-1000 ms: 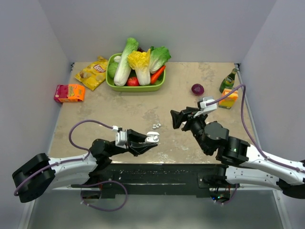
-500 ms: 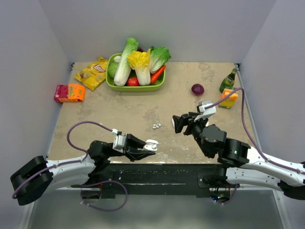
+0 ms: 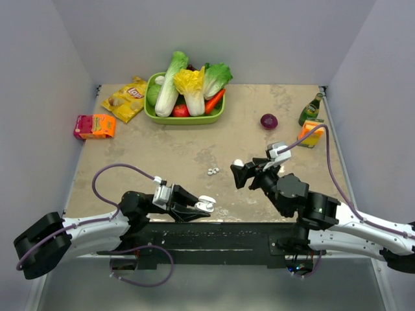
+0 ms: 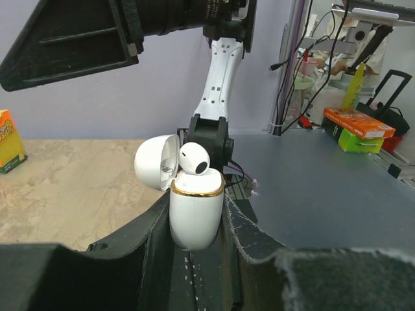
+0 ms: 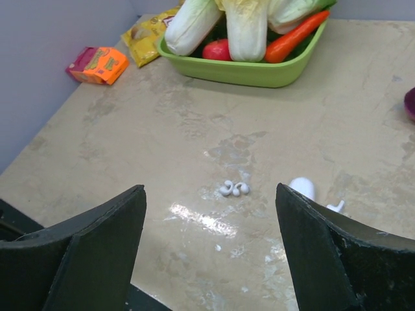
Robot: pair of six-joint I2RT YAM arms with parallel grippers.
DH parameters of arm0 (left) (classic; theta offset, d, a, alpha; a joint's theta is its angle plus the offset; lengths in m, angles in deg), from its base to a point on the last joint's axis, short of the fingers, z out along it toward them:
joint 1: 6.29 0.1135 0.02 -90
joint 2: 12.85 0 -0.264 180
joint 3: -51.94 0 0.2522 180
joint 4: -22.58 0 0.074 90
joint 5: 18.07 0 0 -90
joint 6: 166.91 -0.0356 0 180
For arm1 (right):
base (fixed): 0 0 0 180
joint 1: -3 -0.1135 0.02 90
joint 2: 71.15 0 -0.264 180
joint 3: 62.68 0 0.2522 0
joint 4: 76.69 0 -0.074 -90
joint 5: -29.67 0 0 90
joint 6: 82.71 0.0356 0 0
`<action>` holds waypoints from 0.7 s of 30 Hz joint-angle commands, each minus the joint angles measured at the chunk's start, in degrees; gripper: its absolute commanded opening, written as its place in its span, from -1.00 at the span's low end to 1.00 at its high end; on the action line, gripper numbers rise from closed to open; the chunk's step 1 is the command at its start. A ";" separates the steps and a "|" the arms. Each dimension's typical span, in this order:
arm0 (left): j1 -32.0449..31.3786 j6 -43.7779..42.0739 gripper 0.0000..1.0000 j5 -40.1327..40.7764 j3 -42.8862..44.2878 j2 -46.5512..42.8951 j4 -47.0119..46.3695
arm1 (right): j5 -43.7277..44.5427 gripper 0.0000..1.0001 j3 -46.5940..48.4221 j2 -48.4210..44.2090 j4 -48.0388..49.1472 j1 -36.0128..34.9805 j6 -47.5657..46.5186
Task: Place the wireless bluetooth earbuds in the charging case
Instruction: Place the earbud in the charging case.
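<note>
The table (image 3: 162, 162) carries much that has no part in this job, so I look only at its near strip, where both arms work. The left gripper (image 3: 202, 207) is closed on the case (image 4: 196, 217) and holds it upright between its two fingers, close to the near edge. The right gripper (image 5: 209, 194) has its fingers spread wide with nothing between them, and it hangs above the bare middle of the table. I judge the task to be about half done. The case is a smooth white pebble with a thin gold ring around its mouth, and its lid (image 4: 155, 162) is thrown back to one side. One earbud (image 4: 193, 159) sits in the mouth with its round head and dark spot standing above the ring, so it may not be pressed fully home. A stemmed white piece (image 5: 303, 188) lies on the table just beside the right gripper's finger. From its shape I take it for the second earbud, which must yet be picked up and put in. A pair of tiny white bits (image 5: 235, 188) lies near the middle, too small to tell what they are.
</note>
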State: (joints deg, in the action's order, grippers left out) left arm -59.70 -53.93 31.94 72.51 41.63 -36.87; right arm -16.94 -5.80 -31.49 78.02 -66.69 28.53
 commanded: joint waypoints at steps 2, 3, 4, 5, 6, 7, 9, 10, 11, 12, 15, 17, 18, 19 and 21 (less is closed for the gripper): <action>0.23 -0.47 -1.00 2.09 1.19 -0.43 -35.51 | -10.58 0.67 -2.41 -5.46 8.97 -0.01 -3.03; 0.23 -1.18 -1.00 3.59 1.02 -0.43 -35.42 | -12.09 0.68 -2.59 -7.30 9.94 -0.01 -4.00; 0.32 -1.71 -1.00 7.95 0.84 -0.34 -35.16 | -13.59 0.68 -2.86 -8.01 11.25 -0.01 -4.27; 0.32 -3.28 -1.00 10.26 0.66 -0.34 -34.81 | -16.47 0.68 -2.95 -8.80 11.27 -0.01 -4.97; 0.32 -3.90 -1.00 12.54 0.84 -0.42 -33.15 | -17.63 0.69 -2.77 -9.42 12.83 -0.09 -5.32; 0.32 -4.69 -1.00 16.48 1.01 -0.77 -32.01 | -18.51 0.69 -2.42 -9.42 13.02 -0.01 -5.50; 0.32 -6.28 -1.00 18.62 2.50 -0.95 -27.89 | -20.79 0.68 -0.76 -8.55 12.32 -0.01 -6.03; 0.32 -6.46 -1.00 19.85 3.12 -1.04 -26.65 | -21.77 0.68 -0.05 -7.07 11.71 -0.01 -6.29; 0.32 -6.89 -1.00 20.03 4.08 -0.95 -25.59 | -22.65 0.68 0.82 -6.27 11.71 -0.01 -6.38; 0.32 -7.07 -1.00 20.21 4.44 -0.78 -24.80 | -24.66 0.68 1.01 -5.48 11.71 -0.01 -6.38; 0.32 -7.51 -1.00 21.61 4.44 0.36 -26.54 | -26.52 0.68 1.71 -2.49 10.30 -0.01 -6.38; 0.32 -7.95 -1.00 22.06 4.35 0.80 -26.98 | -26.87 0.68 1.62 -0.91 10.74 0.08 -6.38; 0.32 -8.21 -1.00 22.23 4.35 0.80 -26.99 | -27.13 0.69 1.62 -0.55 10.83 -0.01 -6.38; 0.32 -8.30 -1.00 22.32 4.44 0.80 -26.90 | -27.22 0.69 1.71 -0.03 10.83 -0.01 -6.38; 0.32 -8.66 -1.00 22.32 4.53 0.98 -26.81 | -27.40 0.70 1.89 1.12 10.83 -0.01 -6.47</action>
State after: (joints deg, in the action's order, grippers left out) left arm -59.59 -59.66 52.09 75.28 42.37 -36.76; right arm -41.90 -6.35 -31.67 87.44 -66.69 23.15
